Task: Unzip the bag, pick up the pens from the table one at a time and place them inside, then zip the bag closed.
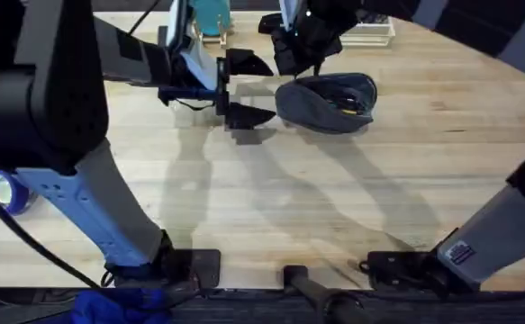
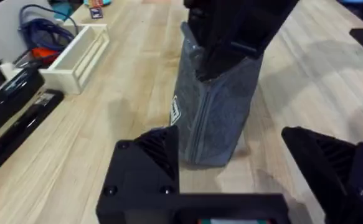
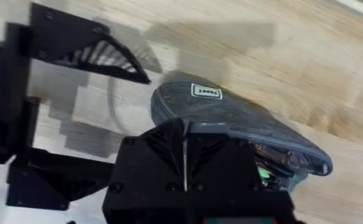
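Overhead, I see the bag (image 1: 327,101) at about one o'clock from table (image 1: 334,198) centre, a grey felt-like oblong pouch with rounded ends. Its zipper gapes, and dark pens (image 1: 341,102) lie inside the opening. My left gripper (image 1: 247,88) sits just at the bag's nine o'clock end, black fingers spread wide with nothing between them. My right gripper (image 1: 298,61) is down on the bag's top edge near eleven o'clock, fingers pressed together; I cannot tell what they pinch.

The grey felt bag (image 1: 327,102) lies on the wooden counter (image 1: 352,198) toward one o'clock, its zipper open.
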Robot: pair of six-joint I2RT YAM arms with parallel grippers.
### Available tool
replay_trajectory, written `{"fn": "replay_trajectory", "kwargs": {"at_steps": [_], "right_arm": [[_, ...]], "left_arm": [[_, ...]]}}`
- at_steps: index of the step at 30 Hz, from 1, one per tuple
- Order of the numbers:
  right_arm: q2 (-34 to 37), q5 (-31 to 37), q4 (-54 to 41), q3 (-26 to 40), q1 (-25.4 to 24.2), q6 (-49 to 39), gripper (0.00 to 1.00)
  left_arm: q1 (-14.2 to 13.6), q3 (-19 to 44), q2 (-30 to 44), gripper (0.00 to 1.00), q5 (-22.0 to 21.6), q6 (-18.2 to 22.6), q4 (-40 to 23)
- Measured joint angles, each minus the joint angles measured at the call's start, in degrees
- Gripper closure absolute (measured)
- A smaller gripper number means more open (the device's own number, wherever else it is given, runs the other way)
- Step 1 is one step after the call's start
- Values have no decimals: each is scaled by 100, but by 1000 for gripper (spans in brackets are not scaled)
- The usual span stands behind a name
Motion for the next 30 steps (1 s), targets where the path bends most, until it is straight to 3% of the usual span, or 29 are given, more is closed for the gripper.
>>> {"fn": "replay_trajectory", "kwargs": {"at_steps": [13,21,30], "right_arm": [[0,0,2,0,0,-96,967],[0,0,2,0,0,-127,967],[0,0,2,0,0,-162,969]], "left_arm": [[-710,0,0,7,-634,-44,464],[-886,0,0,7,-940,-937,1234],[-1065,0,0,7,-1038,-1620,1600]]}}
